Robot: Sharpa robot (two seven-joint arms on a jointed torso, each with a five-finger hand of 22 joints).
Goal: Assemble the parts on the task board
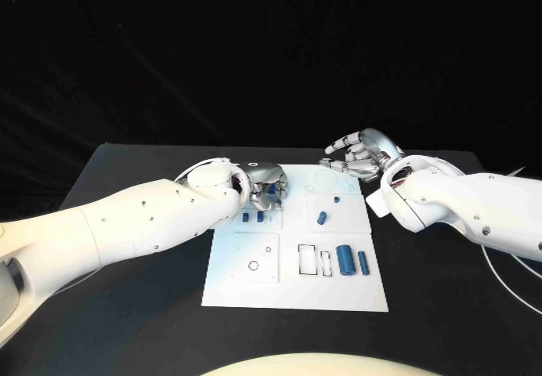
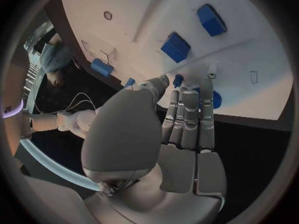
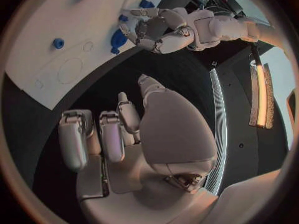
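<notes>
The white task board (image 1: 294, 278) lies mid-table. My left hand (image 1: 266, 188) is over its far left part; thumb and a finger are still open around a small blue peg (image 2: 178, 79) just above the board (image 2: 124, 15), and a blue disc (image 2: 216, 99) lies behind the fingers. Two small blue blocks (image 1: 253, 217) sit beside this hand. A short blue cylinder (image 1: 322, 218) and a peg (image 1: 335, 198) stand in the far right panel. Two longer cylinders (image 1: 352, 261) lie near the right edge. My right hand (image 1: 362, 160) hovers off the far right corner, fingers curled on nothing.
Outlined recesses (image 1: 308, 260) and round holes (image 1: 256, 265) mark the board's near half. Black table (image 1: 135, 329) surrounds the board. A white cable (image 1: 508, 274) trails along the table on the right. The right wrist view shows my left hand (image 3: 152, 27) at the board (image 3: 37, 40).
</notes>
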